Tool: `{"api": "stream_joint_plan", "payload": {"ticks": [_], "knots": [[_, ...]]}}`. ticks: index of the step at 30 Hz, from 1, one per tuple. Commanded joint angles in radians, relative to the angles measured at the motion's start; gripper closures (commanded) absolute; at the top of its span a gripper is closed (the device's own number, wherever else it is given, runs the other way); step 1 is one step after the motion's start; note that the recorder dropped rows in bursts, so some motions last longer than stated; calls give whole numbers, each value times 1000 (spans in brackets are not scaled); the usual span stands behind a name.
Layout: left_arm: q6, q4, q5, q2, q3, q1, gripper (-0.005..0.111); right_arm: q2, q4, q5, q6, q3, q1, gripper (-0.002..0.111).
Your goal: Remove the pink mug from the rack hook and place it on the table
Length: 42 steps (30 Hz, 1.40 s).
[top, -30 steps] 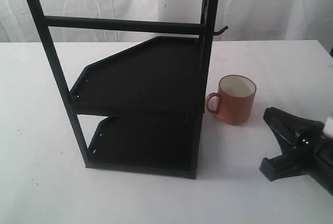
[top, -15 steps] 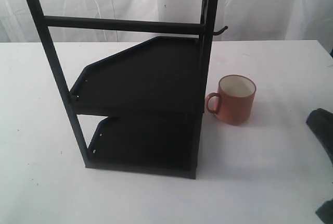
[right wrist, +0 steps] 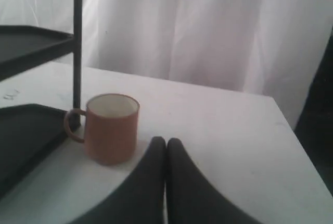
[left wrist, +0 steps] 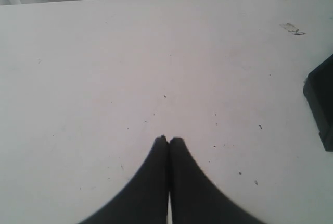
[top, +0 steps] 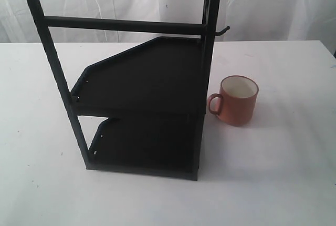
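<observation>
Pink mug (top: pixel 239 101) upright on the counter (top: pixel 283 173) beside the rack (top: pixel 142 81); both tools pinched together, gripping nothing.

The mug stands mouth up just beside the rack's upright post, its handle turned toward the post, well below the rack hook (top: pixel 223 30) that juts from that post. The right tool (right wrist: pixel 166 140) is raised and roughly level over the counter, its two black fingers pressed together, near the mug's side away from the handle but not touching it. The left tool (left wrist: pixel 168 140) is angled down over bare counter, fingers touching each other.
</observation>
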Motion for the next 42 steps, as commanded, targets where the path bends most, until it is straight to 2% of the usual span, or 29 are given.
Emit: {"api": "stream_joint_plan", "payload": {"ticks": [1,4,8,11,19,21,24,27,29,31,34,39,42], "knots": [[0,-9,-5,-4,3,-6,107,-8,-11,-9,-38,8,-51,108],[0,-9,-5,-4,3,-6,107,-8,-11,-102,-53,9,-160,108],[0,-9,-5,-4,3,-6,107,-8,-2,-266,-53,9,-384,108],[0,-9,-5,-4,3,-6,107,-8,12,-386,-50,9,-461,108],[0,-9,-5,-4,3,-6,107,-8,32,-692,-78,9,-470,108],[0,-9,-5,-4,3,-6,107,-8,77,-720,-106,12,-470,108],[0,-9,-5,-4,3,-6,107,-8,265,-746,-216,39,-470,108],[0,-9,-5,-4,3,-6,107,-8,643,-804,-479,68,-466,108],[0,-9,-5,-4,3,-6,107,-8,822,-761,-643,68,-466,108],[0,-9,-5,-4,3,-6,107,-8,880,-693,-712,68,-466,108],[0,-9,-5,-4,3,-6,107,-8,866,-468,-716,68,-466,108],[0,-9,-5,-4,3,-6,107,-8,704,77,-583,68,-466,108],[0,-9,-5,-4,3,-6,107,-8,670,86,-600,68,-466,108]]}}
